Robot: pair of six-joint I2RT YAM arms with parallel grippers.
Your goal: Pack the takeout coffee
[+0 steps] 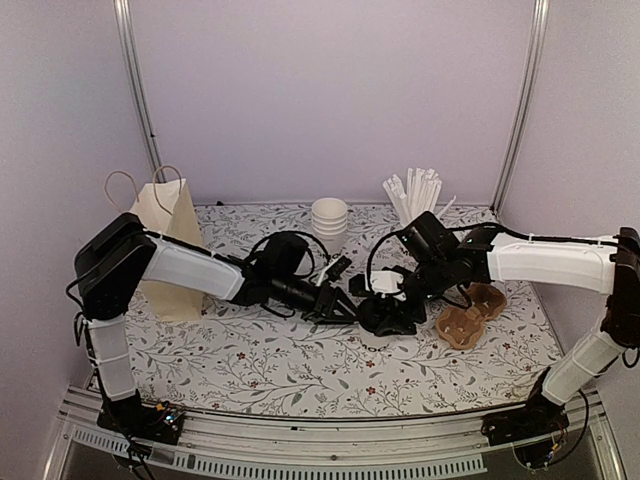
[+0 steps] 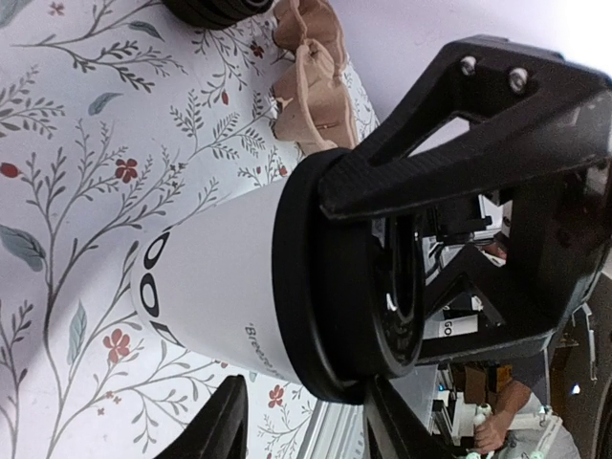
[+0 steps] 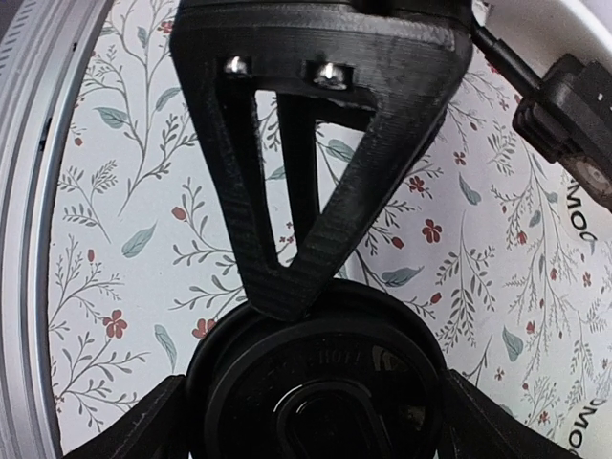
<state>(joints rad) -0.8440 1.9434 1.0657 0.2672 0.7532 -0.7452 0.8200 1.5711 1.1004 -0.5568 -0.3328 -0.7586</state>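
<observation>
One takeout coffee cup [image 2: 210, 287], white with black "MOO" lettering and a black lid [image 3: 316, 382], stands on the floral table. In the top view it is mostly hidden between both grippers, with only a white patch [image 1: 385, 284] showing. My right gripper [image 3: 311, 411] comes from above with its fingers [image 3: 143, 426] wide open and closing around the lid. It also shows in the top view [image 1: 392, 318]. My left gripper [image 2: 306, 411] is open beside the cup, and one finger [image 3: 287, 239] rests on the lid's rim. It also shows in the top view [image 1: 345, 308].
A brown pulp cup carrier [image 1: 470, 315] lies right of the cup and shows in the left wrist view [image 2: 306, 86]. A stack of lidless white cups [image 1: 330, 220], a cup of white straws [image 1: 415, 195] and a cream paper bag [image 1: 165, 240] stand at the back.
</observation>
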